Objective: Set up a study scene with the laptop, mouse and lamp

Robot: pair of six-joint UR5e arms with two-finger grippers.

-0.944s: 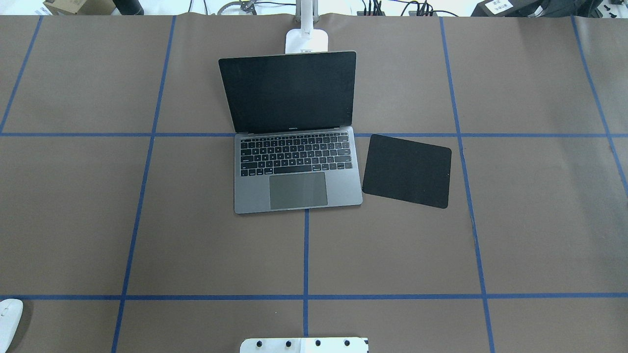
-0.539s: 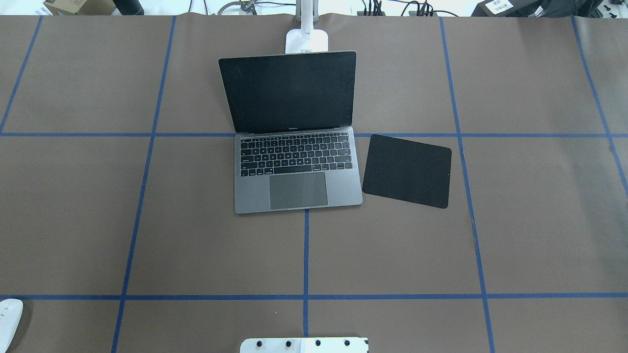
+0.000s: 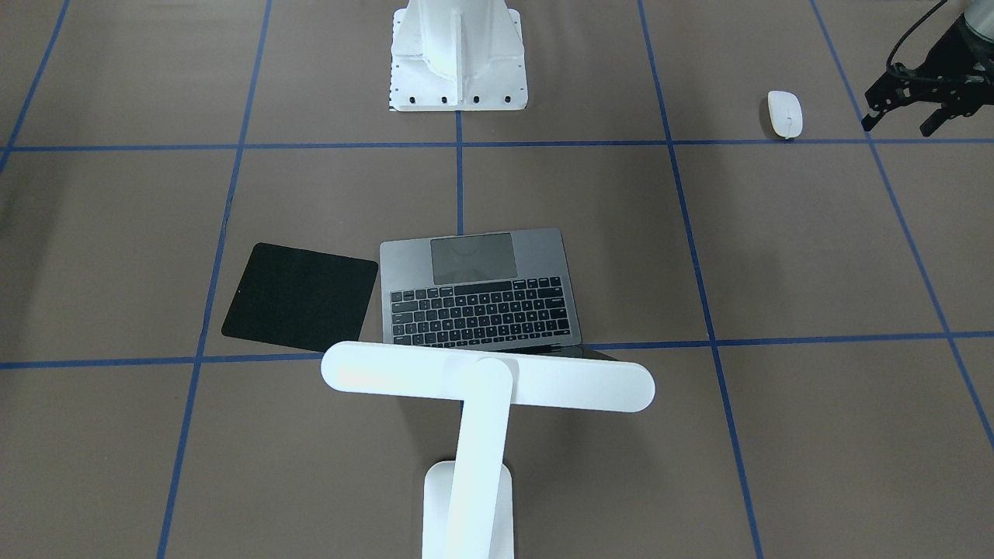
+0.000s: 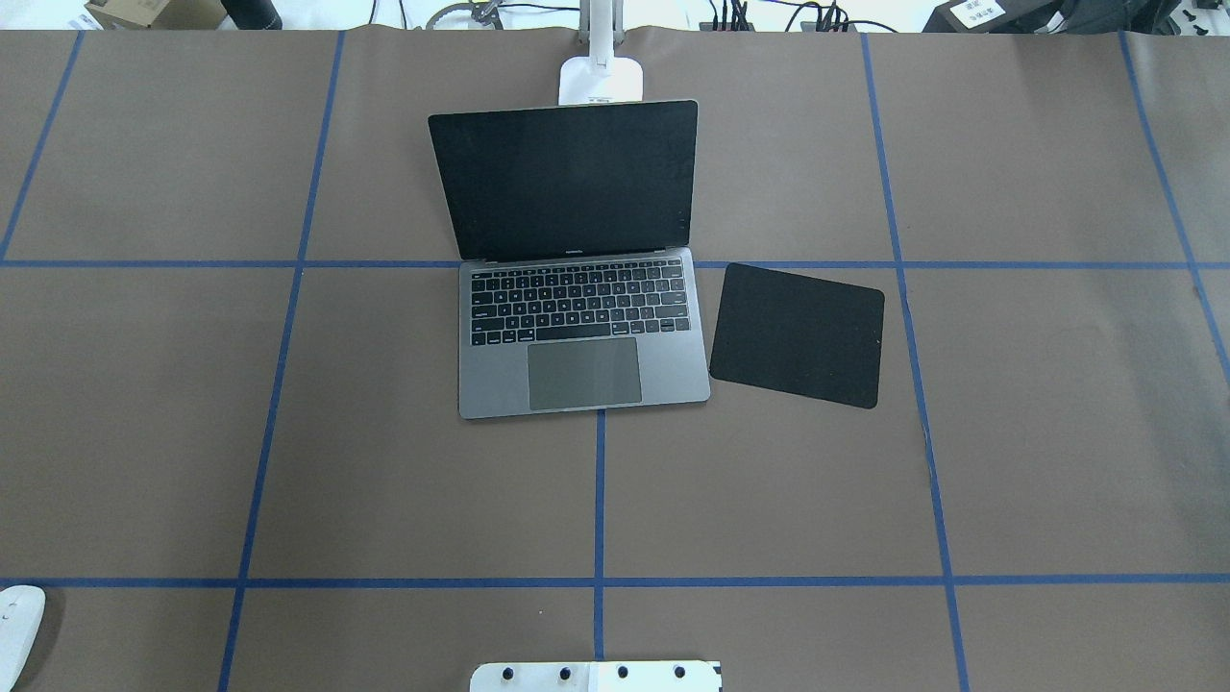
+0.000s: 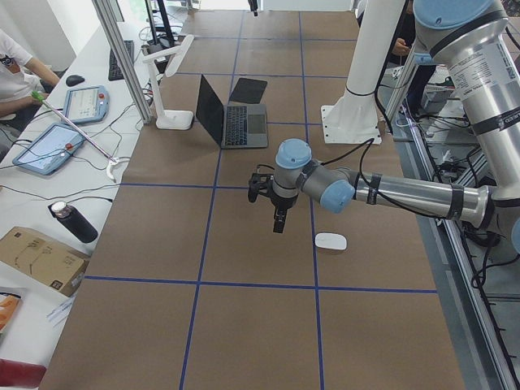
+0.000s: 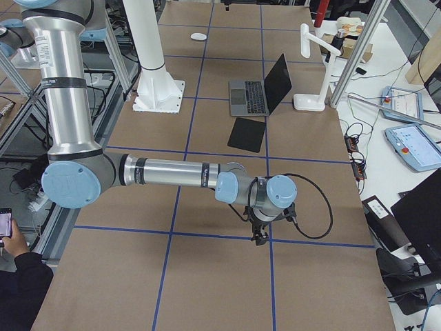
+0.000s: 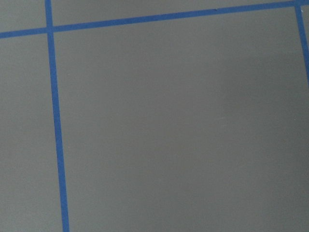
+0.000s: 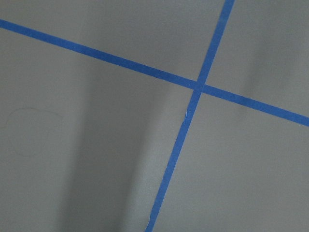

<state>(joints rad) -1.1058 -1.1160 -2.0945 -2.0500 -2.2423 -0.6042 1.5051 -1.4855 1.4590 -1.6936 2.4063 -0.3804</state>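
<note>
The grey laptop stands open at the table's middle, dark screen up. Behind its lid, at the far edge, is the white lamp; in the front-facing view the lamp's bar head hangs over the lid. The white mouse lies alone near the robot's side, far to its left; overhead, only part of the mouse shows at the left edge. My left gripper hovers open and empty just outboard of the mouse. My right gripper shows in the exterior right view and, barely, at the top edge of the left one, low over bare table; I cannot tell its state.
A flat black pad lies tilted just right of the laptop. The white ribbed pedestal stands at the robot's side, in the middle. Blue tape lines grid the brown table cover. Both wrist views show only bare cover and tape.
</note>
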